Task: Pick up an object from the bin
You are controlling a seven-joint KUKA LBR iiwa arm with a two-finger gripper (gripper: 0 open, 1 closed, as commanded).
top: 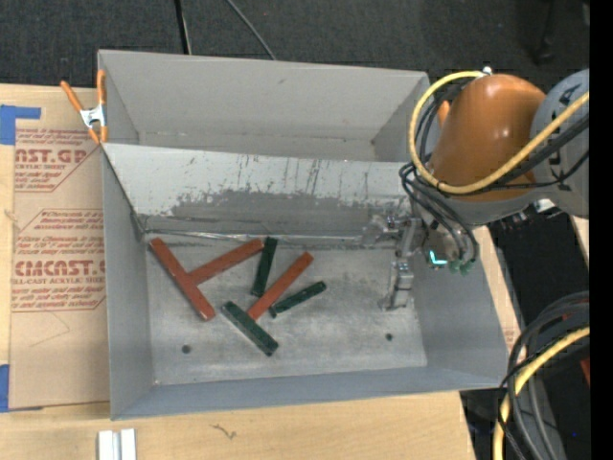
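Legible print stands on the cardboard sheet (pixel 48 257) at the left edge of the frame, in red lettering. Upper part reads "CAST.GP" — cut off at the left. Lower part repeats "CAST.G", with "CAST ACRYLIC SHEE" beneath — partly cropped. The smaller lines are illegible.

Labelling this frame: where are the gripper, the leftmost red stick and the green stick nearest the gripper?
gripper (pixel 394 301), camera view, its lower tip.
leftmost red stick (pixel 180 278), camera view, mid-length.
green stick (pixel 297 298) nearest the gripper, camera view, mid-length.
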